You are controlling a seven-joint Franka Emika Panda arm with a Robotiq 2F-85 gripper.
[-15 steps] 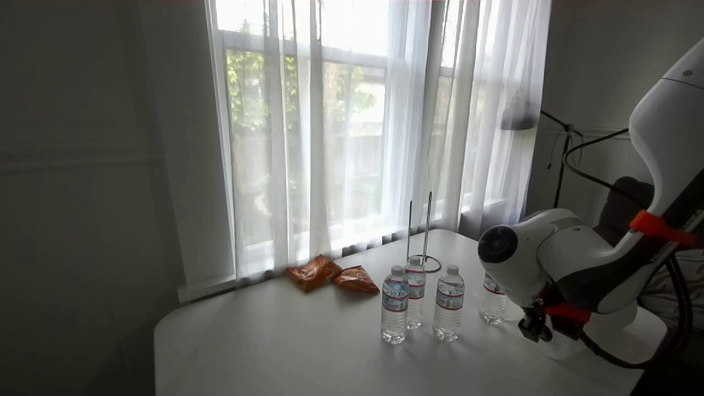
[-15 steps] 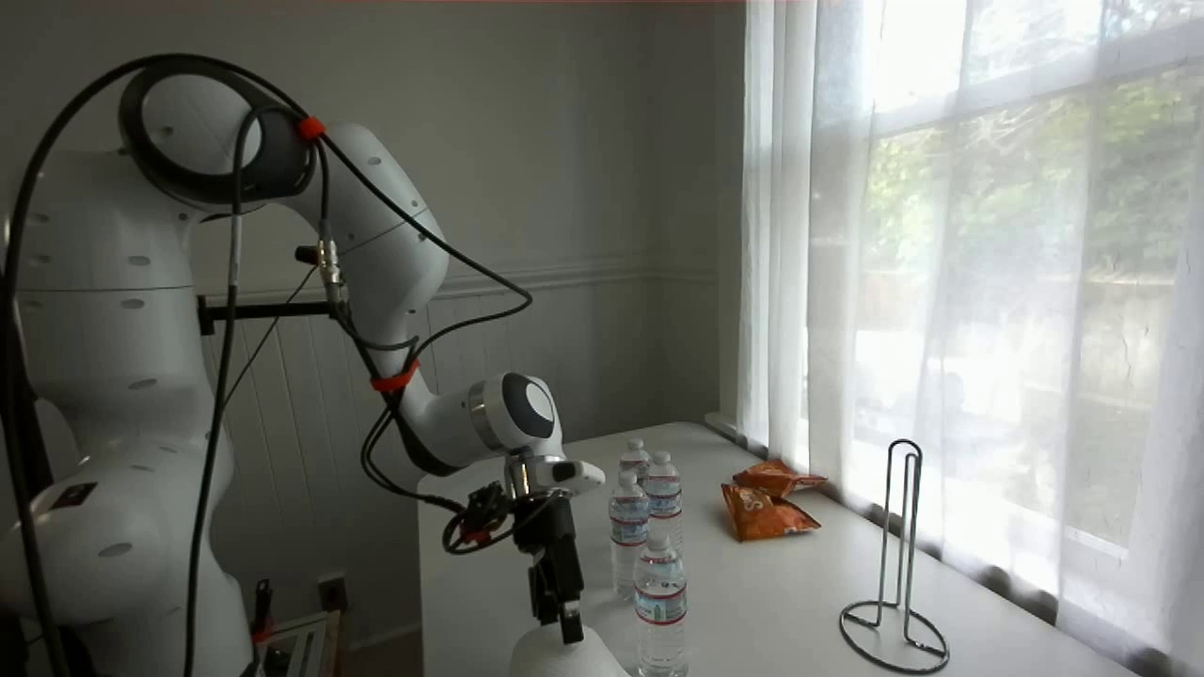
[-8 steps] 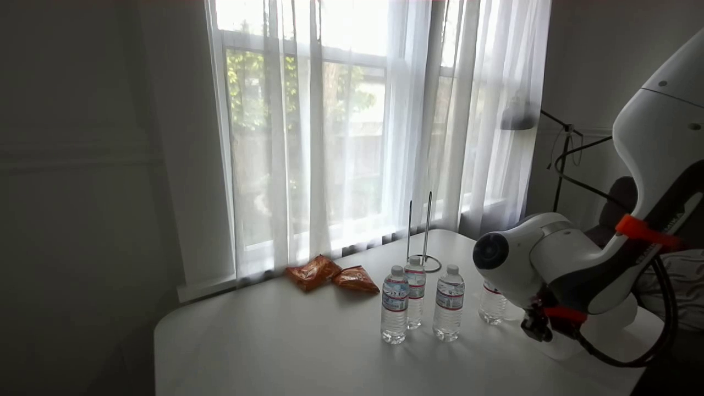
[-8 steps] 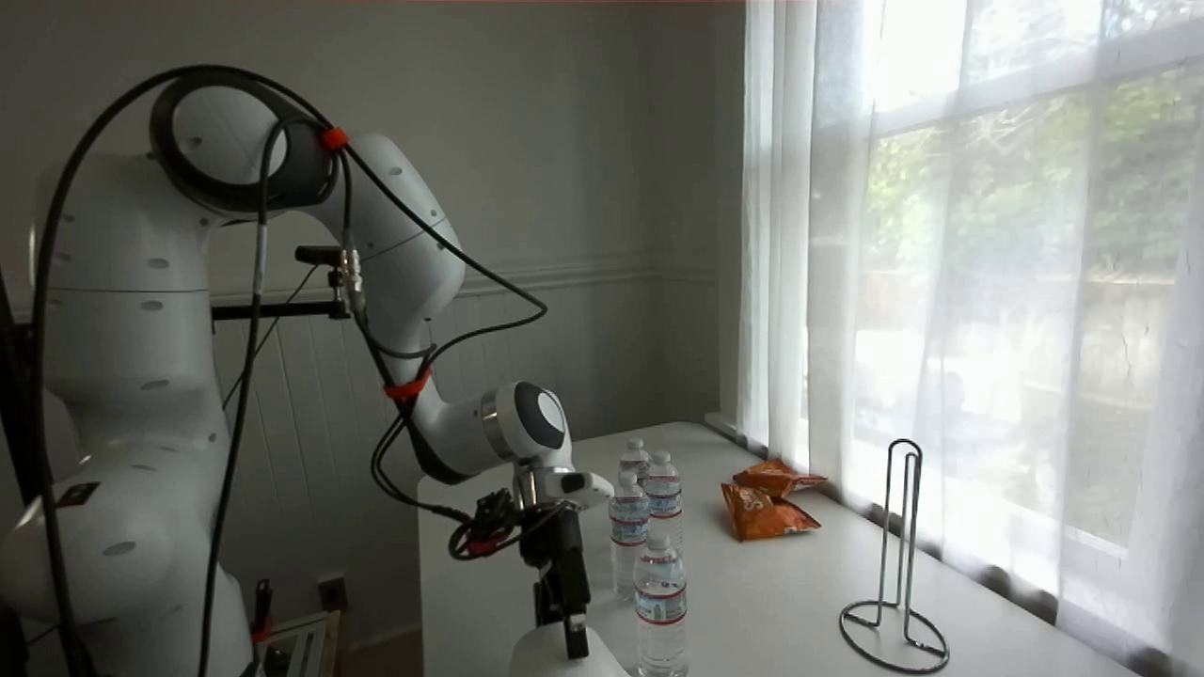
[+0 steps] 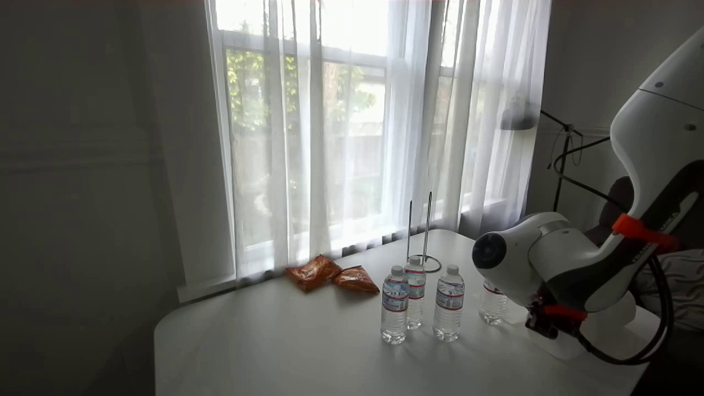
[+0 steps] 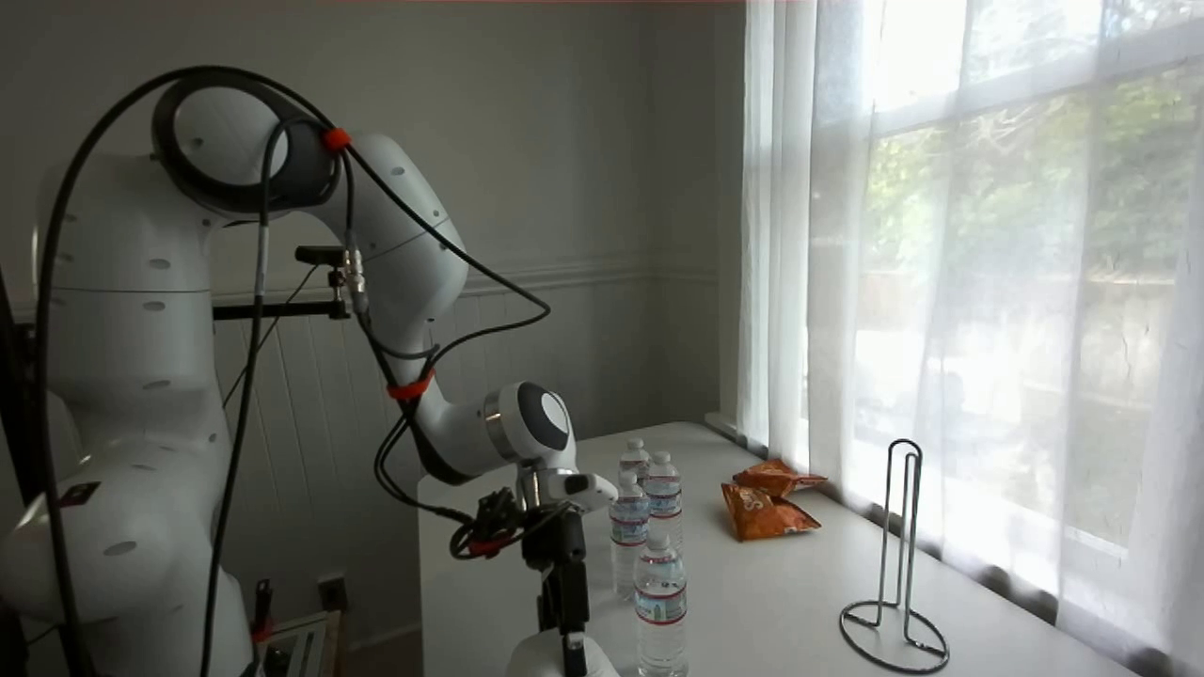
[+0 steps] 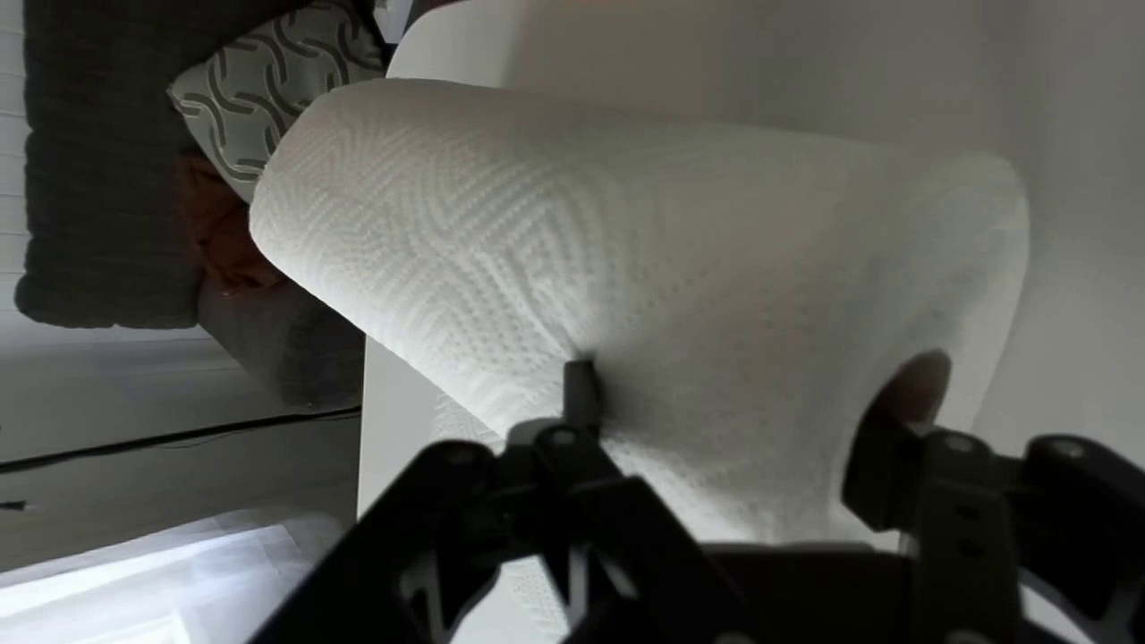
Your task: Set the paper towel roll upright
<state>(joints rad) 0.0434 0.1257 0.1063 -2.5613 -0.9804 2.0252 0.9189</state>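
The paper towel roll (image 7: 537,233) is a white, textured cylinder lying on its side on the table. In the wrist view its end with the core hole faces right. My gripper (image 7: 732,429) is shut on this end. One of its fingers (image 7: 581,394) presses a crease into the outer paper, while the opposite one sits in the core hole, with the paper layers squeezed between. In an exterior view only the top of the roll (image 6: 527,655) shows at the bottom edge, beneath the gripper (image 6: 567,635). The arm partly covers the roll (image 5: 564,347) in an exterior view.
A clear water bottle (image 6: 660,611) stands close beside the gripper, with several more behind it. Two orange snack bags (image 6: 771,515) lie near the window. A thin wire holder (image 6: 887,523) stands upright on the white table (image 6: 752,621). A patterned cushion (image 7: 268,89) shows beyond the table.
The arm has come down and forward, mostly in the first half second, bringing the gripper onto the roll. Its jaws have since drawn together on the roll's end, whose outline has shifted slightly.
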